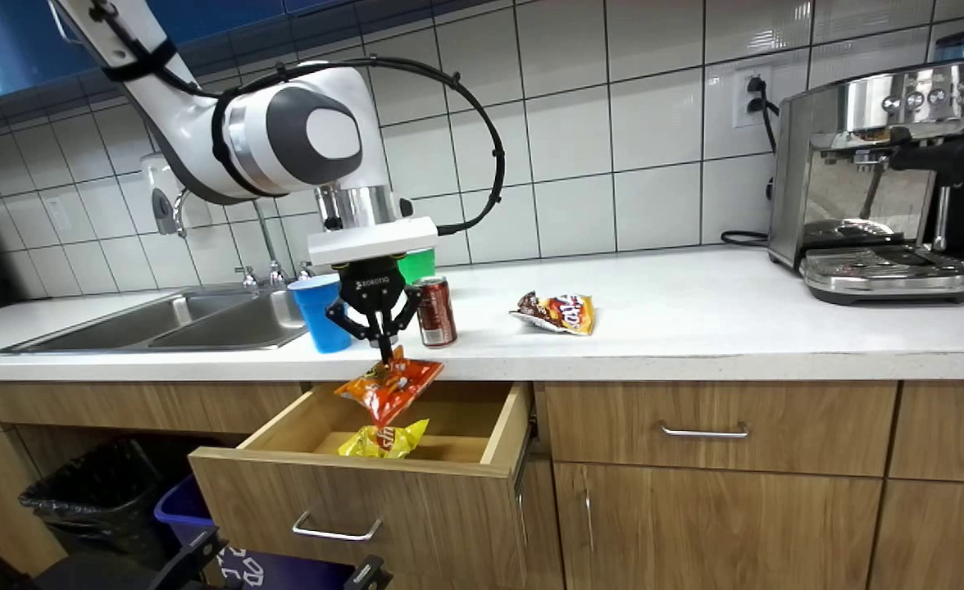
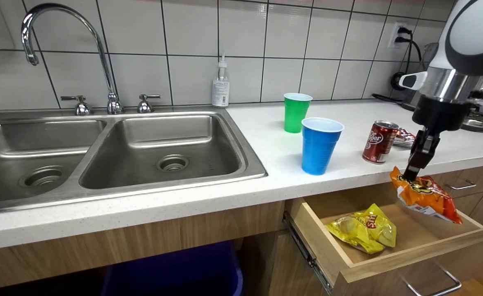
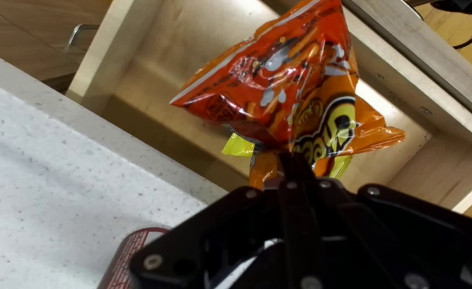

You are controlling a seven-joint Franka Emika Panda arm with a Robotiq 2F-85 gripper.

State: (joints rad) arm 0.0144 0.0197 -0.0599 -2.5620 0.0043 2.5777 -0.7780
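Orange-red snack bag [image 1: 396,389], glossy and crinkled, hangs in an exterior view from the gripper [image 1: 385,359], its black jaws pinched on it, above one open wooden drawer [image 1: 441,512] holding one yellow bag [image 1: 384,442]. In an exterior view, one green cup [image 2: 297,113] and one blue cup [image 2: 321,148], both tapered, stand near one cylindrical can [image 2: 381,142]. In the wrist view, pointed bag corners flare beside the speckled counter [image 3: 59,180].

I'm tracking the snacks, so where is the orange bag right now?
In an exterior view, the orange bag is at the right, pinched in the tool above the open drawer, higher than the yellow bag.
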